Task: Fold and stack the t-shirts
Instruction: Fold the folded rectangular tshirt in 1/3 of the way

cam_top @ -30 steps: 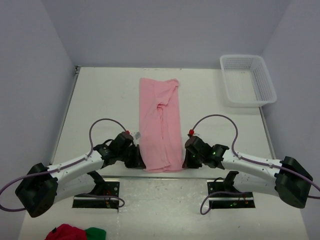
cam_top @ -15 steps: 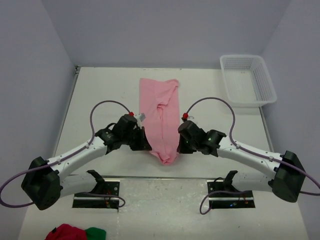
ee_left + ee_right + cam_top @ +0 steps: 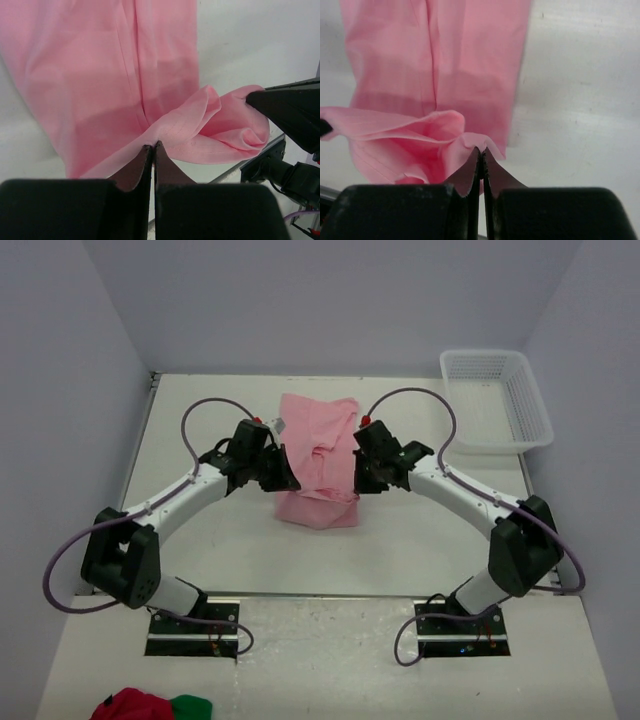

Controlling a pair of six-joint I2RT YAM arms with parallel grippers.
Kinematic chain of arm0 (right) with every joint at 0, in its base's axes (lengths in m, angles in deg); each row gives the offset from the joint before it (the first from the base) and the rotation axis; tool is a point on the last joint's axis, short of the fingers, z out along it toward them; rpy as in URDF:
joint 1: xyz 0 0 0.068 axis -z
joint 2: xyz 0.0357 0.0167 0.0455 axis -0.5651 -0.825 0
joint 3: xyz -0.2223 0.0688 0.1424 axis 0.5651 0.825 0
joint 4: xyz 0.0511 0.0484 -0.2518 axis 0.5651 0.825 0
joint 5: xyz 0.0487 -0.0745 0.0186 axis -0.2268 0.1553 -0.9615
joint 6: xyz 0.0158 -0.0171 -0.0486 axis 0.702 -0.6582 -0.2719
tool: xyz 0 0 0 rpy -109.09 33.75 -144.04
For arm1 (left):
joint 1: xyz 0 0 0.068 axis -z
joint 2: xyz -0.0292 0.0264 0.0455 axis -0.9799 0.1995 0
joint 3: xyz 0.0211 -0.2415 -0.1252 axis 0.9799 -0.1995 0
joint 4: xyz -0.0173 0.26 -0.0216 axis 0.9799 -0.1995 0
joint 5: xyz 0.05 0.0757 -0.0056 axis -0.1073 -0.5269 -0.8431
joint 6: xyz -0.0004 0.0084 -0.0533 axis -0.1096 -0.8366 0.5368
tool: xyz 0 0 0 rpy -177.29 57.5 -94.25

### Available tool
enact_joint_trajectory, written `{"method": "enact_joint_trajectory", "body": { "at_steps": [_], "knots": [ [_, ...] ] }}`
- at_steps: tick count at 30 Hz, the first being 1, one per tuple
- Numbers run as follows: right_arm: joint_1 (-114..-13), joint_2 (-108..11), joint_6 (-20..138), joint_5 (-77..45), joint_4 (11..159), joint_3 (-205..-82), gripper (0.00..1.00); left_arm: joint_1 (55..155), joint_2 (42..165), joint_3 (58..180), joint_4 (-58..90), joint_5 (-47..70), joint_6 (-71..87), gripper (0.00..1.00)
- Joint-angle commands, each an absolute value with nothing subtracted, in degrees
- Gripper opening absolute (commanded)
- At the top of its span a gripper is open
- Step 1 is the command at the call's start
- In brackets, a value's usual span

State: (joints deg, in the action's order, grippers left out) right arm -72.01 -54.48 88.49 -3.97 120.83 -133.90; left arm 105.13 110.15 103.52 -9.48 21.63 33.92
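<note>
Both arms have carried the near hem farther up the table [image 3: 190, 430], doubling the t-shirt [image 3: 318, 430] over itself. Left gripper [image 3: 284, 478]: fingers pressed together, pinching the hem's left corner. Right gripper [image 3: 357, 480]: same on the right corner; cloth sags between the 2.

Left gripper [image 3: 282, 477]: we log it carried farther out.
Right gripper [image 3: 359, 480]: likewise, mirrored.
Shirt [image 3: 318, 440]: near hem now lifted, doubled back only as far as its middle.
</note>
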Motion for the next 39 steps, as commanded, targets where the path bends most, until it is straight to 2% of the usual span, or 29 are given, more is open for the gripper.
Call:
{"method": "enact_joint_trajectory", "body": {
  "at_steps": [1,6,17,23,37,39],
  "knots": [
    [-69.5,-59.9,82.4,-6.7,121.8,-141.4,0.0,104.3,115.1,109.8,-7.5,22.9,31.2,0.0],
    [-65.5,-68.0,79.3,-8.4,124.4,-150.4,0.0,101.7,119.4,112.6,-6.4,22.7,30.7,0.0],
    [-61.2,-76.6,76.0,-12.5,127.9,-161.8,0.0,94.8,124.6,119.8,-7.5,23.7,28.1,0.0],
    [-60.3,-81.8,75.4,-14.0,130.1,-168.3,0.0,93.5,131.1,128.8,-11.5,23.8,26.1,0.0],
    [-56.6,-91.9,73.9,-17.5,131.6,-178.1,0.0,92.6,147.4,141.2,-12.8,23.4,24.6,0.0],
    [-55.9,-93.3,73.3,-18.1,131.6,-179.5,0.0,92.6,150.0,143.8,-13.2,22.0,24.4,0.04]
  ]
}}
